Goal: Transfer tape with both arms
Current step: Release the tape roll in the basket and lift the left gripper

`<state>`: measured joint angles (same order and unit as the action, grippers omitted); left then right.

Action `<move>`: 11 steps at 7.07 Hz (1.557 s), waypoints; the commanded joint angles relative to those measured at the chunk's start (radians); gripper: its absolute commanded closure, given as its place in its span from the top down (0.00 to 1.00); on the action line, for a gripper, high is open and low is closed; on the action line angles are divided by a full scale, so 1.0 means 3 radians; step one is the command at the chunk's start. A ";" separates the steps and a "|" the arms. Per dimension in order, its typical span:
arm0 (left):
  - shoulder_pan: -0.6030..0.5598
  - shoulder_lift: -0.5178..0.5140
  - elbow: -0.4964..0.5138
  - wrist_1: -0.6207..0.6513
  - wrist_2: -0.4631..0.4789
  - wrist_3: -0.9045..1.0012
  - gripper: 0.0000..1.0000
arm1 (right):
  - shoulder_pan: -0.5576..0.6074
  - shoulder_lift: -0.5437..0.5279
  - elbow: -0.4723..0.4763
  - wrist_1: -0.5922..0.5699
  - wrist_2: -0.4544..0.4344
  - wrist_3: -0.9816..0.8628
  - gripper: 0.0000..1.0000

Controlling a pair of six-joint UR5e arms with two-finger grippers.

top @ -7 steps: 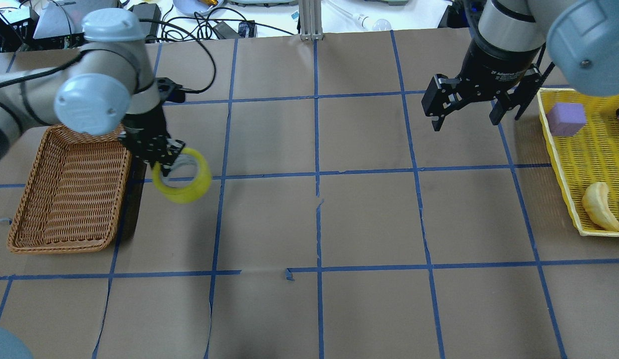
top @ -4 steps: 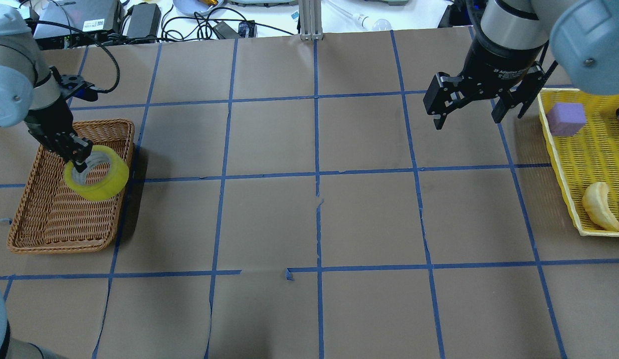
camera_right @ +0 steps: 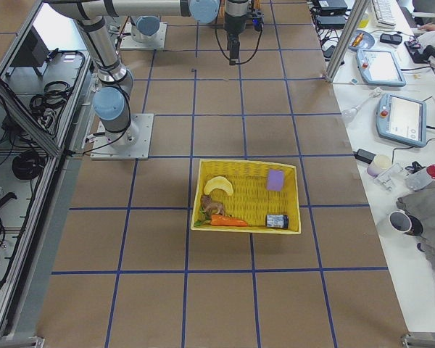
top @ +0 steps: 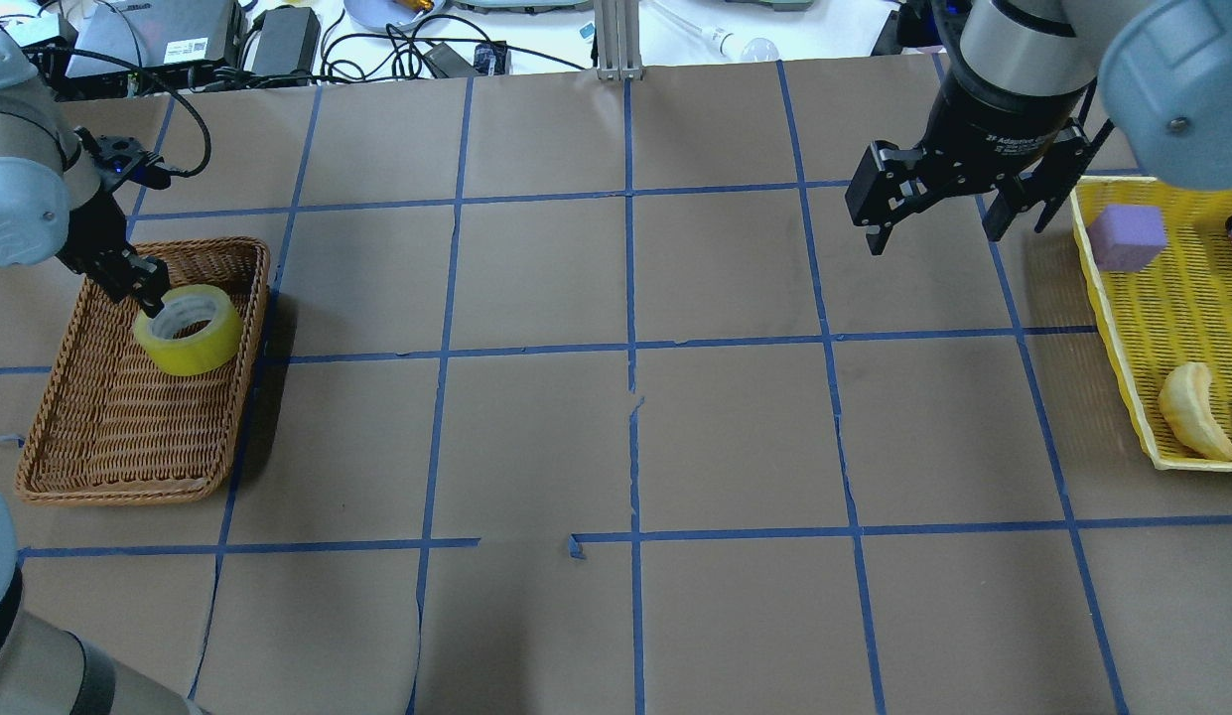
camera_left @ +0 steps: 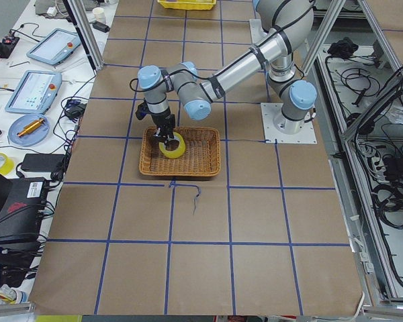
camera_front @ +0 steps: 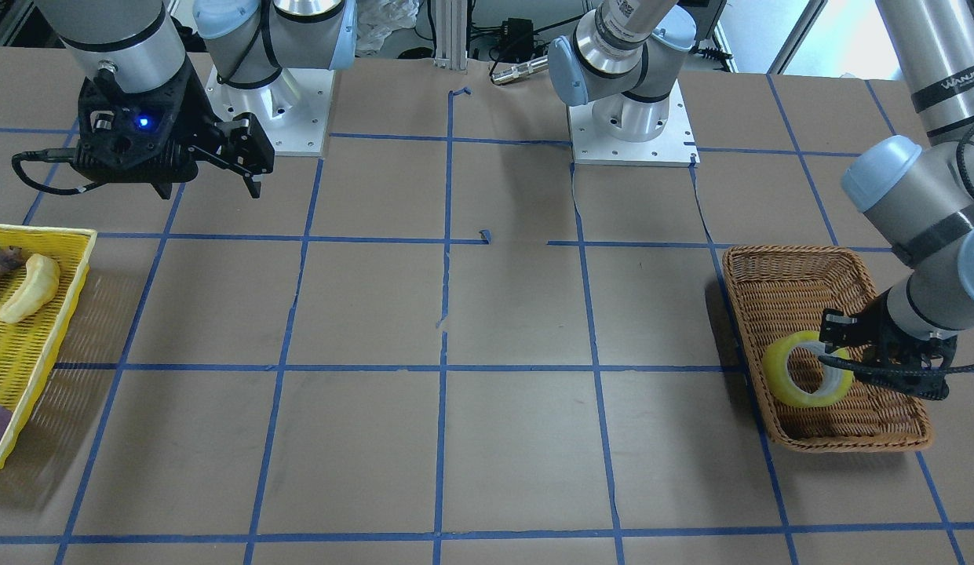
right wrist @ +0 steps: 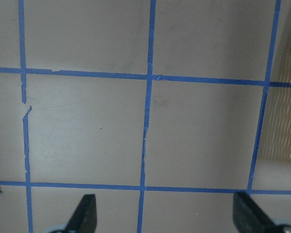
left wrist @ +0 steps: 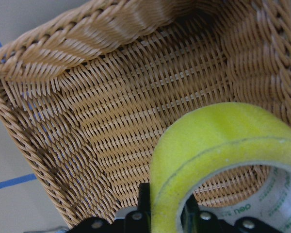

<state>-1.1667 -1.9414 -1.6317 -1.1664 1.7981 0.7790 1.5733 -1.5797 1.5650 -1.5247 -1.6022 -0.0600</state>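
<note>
Left arm point(top: 20, 209): enters the overhead view at 9 o'clock. In the front-facing view the forearm descends steeply and the wrist bends inward, so the left gripper point(top: 151, 303) lies tilted and low over the wicker basket point(top: 109, 427), pointing toward the middle of the tabletop point(top: 625, 447). Its jaws are opening around the wall of the yellow tape roll point(top: 204, 350), one finger inside the white core and one outside, as the left wrist view confirms.

Tape: being released inside the basket's outline, toward the basket's 1 o'clock corner in the overhead view, close to the rim on that side. Whether its lower edge touches the weave cannot be told.

Basket: stands at 9 o'clock on the tabletop.

Right arm point(top: 1013, 40): comes in at 1 o'clock of the overhead view, wrist pointing down. The right gripper point(top: 933, 238) hangs above bare tabletop, jaws spread wide and holding nothing; its wrist view shows both fingertips far apart over the blue grid lines point(top: 630, 298).

Yellow mesh tray point(top: 1171, 298): at 3 o'clock, just beside the right gripper, holding a purple block point(top: 1127, 236) and a banana point(top: 1193, 412), well apart from the tape.
</note>
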 commanded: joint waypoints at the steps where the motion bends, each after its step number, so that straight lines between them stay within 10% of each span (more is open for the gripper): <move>1: -0.0419 0.0313 0.0105 -0.0434 -0.0169 -0.0243 1.00 | -0.0003 -0.0037 -0.0006 0.0010 0.0002 0.0001 1.00; 5: -0.1370 0.0622 0.0983 -0.1677 -0.0691 -0.2101 1.00 | 0.0007 -0.0195 0.0045 0.0101 0.0053 0.0011 1.00; 11: -0.1716 0.1194 0.0530 -0.1746 -0.0823 -0.2632 1.00 | 0.0007 -0.0165 0.0055 0.0107 0.0054 -0.0010 1.00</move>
<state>-1.6902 -1.6031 -1.4730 -1.6813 1.5773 -0.0033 1.5761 -1.6322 1.5810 -1.4914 -1.5855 -0.0602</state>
